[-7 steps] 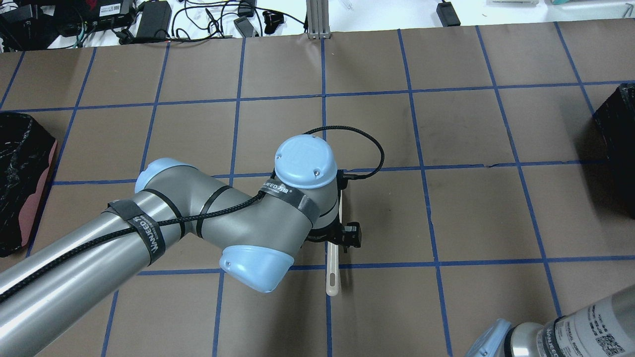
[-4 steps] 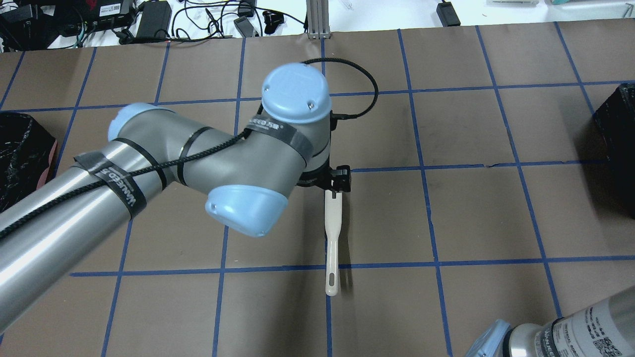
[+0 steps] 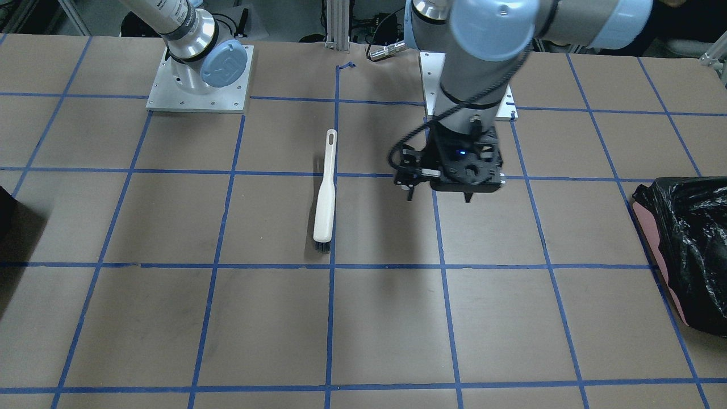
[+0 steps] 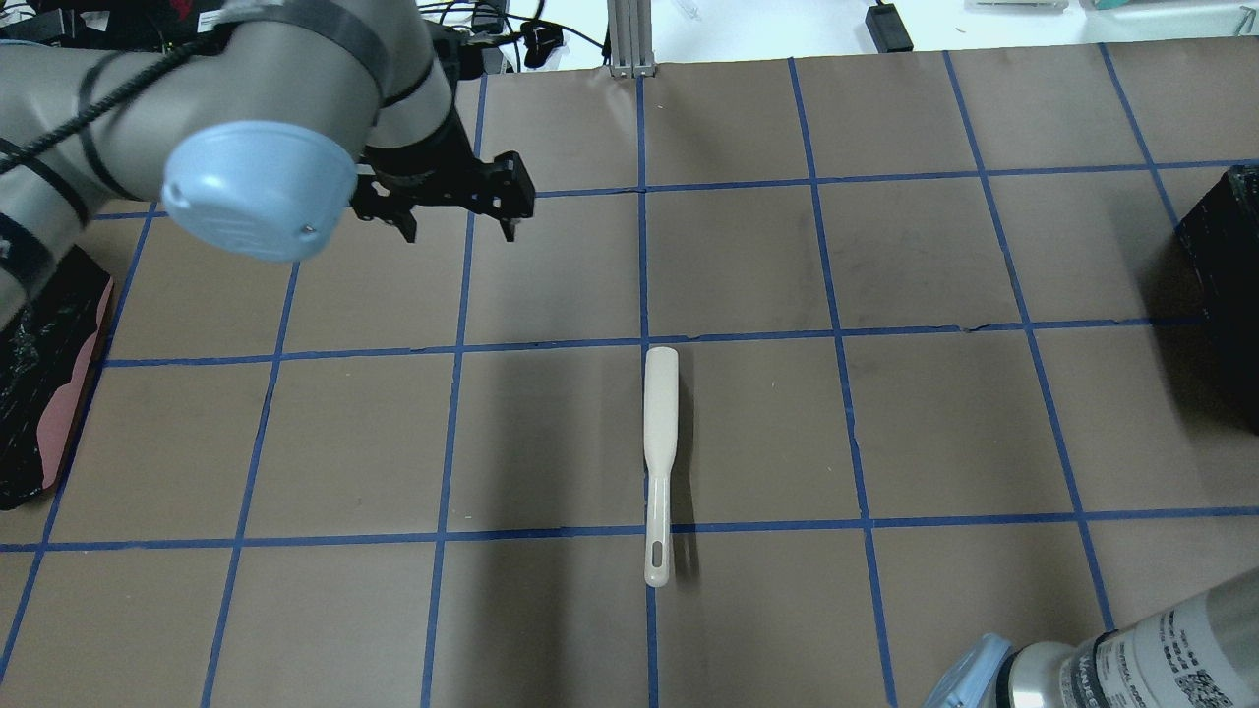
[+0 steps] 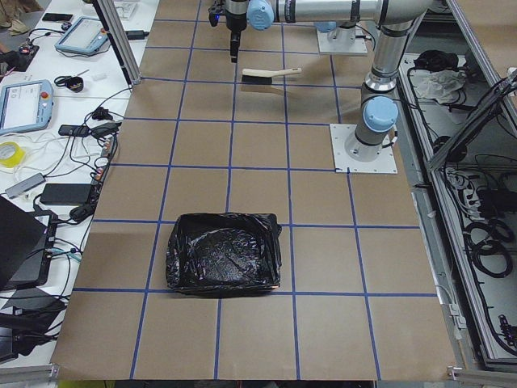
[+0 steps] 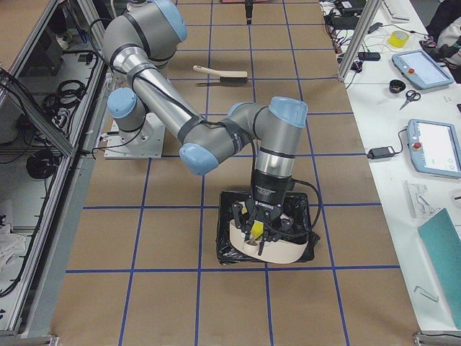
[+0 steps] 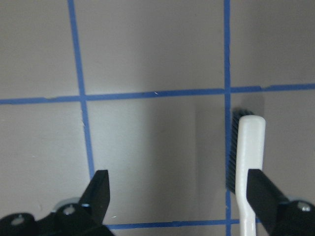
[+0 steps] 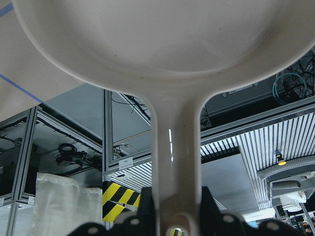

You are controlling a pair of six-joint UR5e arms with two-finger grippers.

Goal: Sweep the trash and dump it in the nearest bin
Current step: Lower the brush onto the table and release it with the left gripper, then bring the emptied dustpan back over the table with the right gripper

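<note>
Left gripper (image 4: 459, 232) wide above table (image 4: 934, 423)

2 arms (image 3: 474, 74), 1 brush (image 4: 660, 442), 1 dustpan (image 6: 277, 251), 1 black bin (image 4: 1225, 295), 1 pink bin (image 3: 690, 250)

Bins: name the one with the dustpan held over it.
The bin at the table's right end: the right tool holds the white dustpan above it. The pink bin at the left end has nothing over it.

No print reads clearly; the label (image 4: 1185, 639) with a QR code on the right arm (image 4: 1102, 678) is too blurred.
</note>
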